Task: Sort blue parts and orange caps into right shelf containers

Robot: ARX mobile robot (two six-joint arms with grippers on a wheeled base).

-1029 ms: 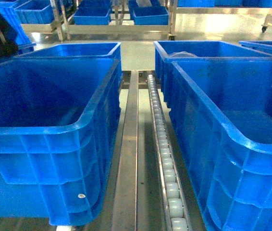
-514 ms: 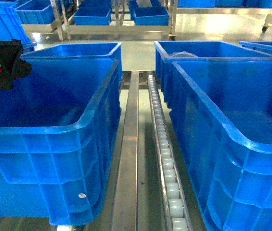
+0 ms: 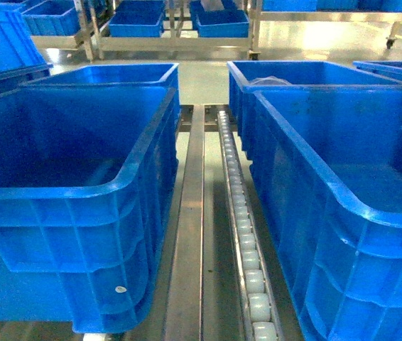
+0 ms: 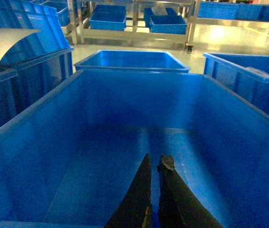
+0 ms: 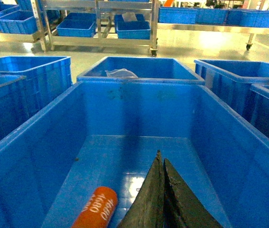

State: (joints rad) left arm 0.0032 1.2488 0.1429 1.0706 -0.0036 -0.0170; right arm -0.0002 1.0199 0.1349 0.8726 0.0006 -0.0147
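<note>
**Both grippers closed over blue crates, one orange cap in the right crate**

Head view: two large blue crates fill the foreground, a left crate (image 3: 66, 213) and a right crate (image 3: 343, 213), with a steel rail (image 3: 189, 234) and a line of white rollers (image 3: 247, 249) running between them. A second crate stands behind each, and more crates sit on a steel rack (image 3: 172, 39) across the shiny floor. Neither arm shows here.

Left wrist view: the left gripper (image 4: 154, 164) hangs over the inside of a crate (image 4: 39, 142); its dark fingers lie almost together with only a thin slit between them, and nothing is held. The crate floor around it is bare blue plastic. A pale curved sheet (image 4: 1, 47) shows at the upper left.

Right wrist view: the right gripper (image 5: 160, 159) is pressed closed and holds nothing, above the floor of a crate (image 5: 30, 156). An orange cap (image 5: 96, 209) with white print lies on its side on that floor, left of the fingers and apart from them. In the crate behind lies a pale crumpled bag (image 5: 120, 72).
</note>
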